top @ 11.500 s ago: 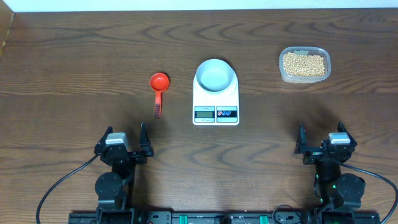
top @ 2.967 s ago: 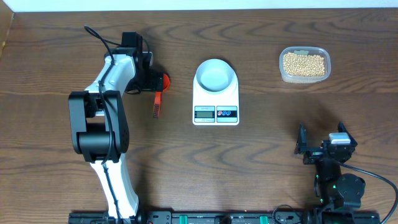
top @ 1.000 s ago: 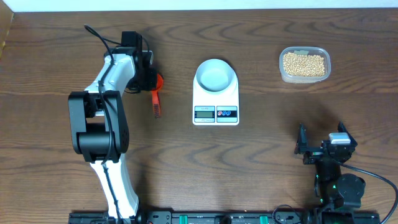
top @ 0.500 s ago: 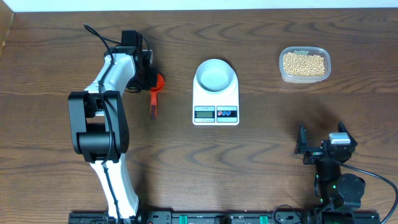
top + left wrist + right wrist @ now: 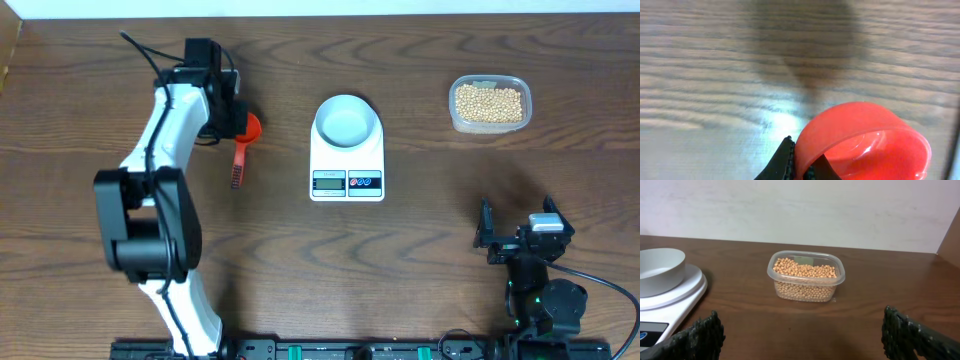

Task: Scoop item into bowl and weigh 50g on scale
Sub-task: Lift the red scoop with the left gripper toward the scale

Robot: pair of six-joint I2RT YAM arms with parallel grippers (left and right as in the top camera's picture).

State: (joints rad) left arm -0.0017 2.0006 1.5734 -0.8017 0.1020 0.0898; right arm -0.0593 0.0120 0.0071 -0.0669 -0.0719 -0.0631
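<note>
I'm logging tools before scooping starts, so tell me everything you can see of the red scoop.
The red scoop looks like glossy plastic: a round cup, seemingly empty, and a straight handle whose darker end points toward the robot. The left gripper is shut on the cup's rim, left of the scale. Whether it touches the table is unclear.

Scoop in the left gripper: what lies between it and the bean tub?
The scale with the bowl on it stands between scoop and tub, shown in the overhead view.
</note>
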